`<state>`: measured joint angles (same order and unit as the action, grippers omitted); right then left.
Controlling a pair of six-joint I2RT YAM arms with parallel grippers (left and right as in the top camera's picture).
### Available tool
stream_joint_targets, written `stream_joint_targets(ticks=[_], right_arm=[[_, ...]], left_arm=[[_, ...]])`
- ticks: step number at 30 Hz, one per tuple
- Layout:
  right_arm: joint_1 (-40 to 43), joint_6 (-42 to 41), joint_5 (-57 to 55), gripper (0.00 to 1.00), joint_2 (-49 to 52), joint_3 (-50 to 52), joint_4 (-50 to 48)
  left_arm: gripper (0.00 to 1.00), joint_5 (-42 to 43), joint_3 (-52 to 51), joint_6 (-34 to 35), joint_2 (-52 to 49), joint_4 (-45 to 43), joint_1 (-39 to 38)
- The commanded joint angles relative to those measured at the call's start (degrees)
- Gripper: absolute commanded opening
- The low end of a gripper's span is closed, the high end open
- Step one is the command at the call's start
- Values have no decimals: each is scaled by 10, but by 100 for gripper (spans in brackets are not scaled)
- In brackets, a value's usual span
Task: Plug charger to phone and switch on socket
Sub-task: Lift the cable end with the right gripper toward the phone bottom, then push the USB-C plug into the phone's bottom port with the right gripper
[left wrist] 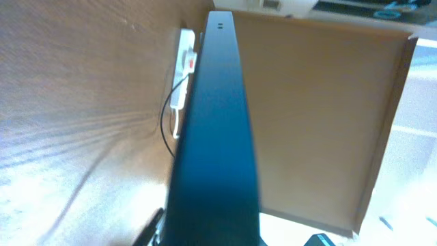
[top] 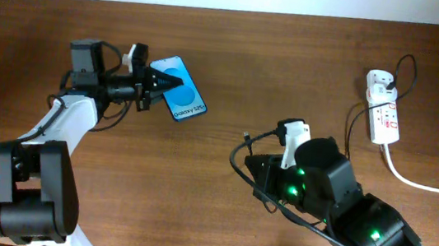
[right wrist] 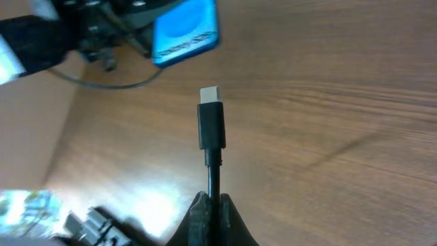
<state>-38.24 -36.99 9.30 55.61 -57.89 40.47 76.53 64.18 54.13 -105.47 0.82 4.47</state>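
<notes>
My left gripper [top: 158, 83] is shut on the phone [top: 179, 95], a slim phone with a blue screen, and holds it at the left back of the table. In the left wrist view the phone's dark edge [left wrist: 217, 137] fills the middle. My right gripper [right wrist: 212, 205] is shut on the charger [right wrist: 211, 126], a thin black cable; its plug tip points toward the phone [right wrist: 186, 31], some way short of it. In the overhead view the plug tip [top: 246, 136] sticks out left of the right gripper [top: 259, 156]. The socket [top: 382, 113], a white strip with red markings, lies at the far right.
The socket's thick white cord [top: 428, 186] runs off to the right edge. A thin black cable [top: 408, 70] loops by the socket. The socket also shows in the left wrist view [left wrist: 186, 68]. A brown board [left wrist: 321, 116] stands beyond the table.
</notes>
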Motion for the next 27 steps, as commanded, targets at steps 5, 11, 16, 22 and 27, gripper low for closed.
stream_joint_targets(ticks=[5,11,16,22,27], right_arm=[[-38,42,46,4,143,-2,-90],[-38,79,50,4,166,-2,-153],[-38,78,20,4,172,-2,-160],[-38,76,14,4,195,-2,-183],[-38,76,13,4,195,-2,-187]], left_arm=[[0,71,7,67,1,-128,-43],[0,82,7,67,1,-158,-43],[0,82,7,67,1,-155,-43],[0,81,7,68,1,-153,-43],[0,82,7,67,1,-153,-43]])
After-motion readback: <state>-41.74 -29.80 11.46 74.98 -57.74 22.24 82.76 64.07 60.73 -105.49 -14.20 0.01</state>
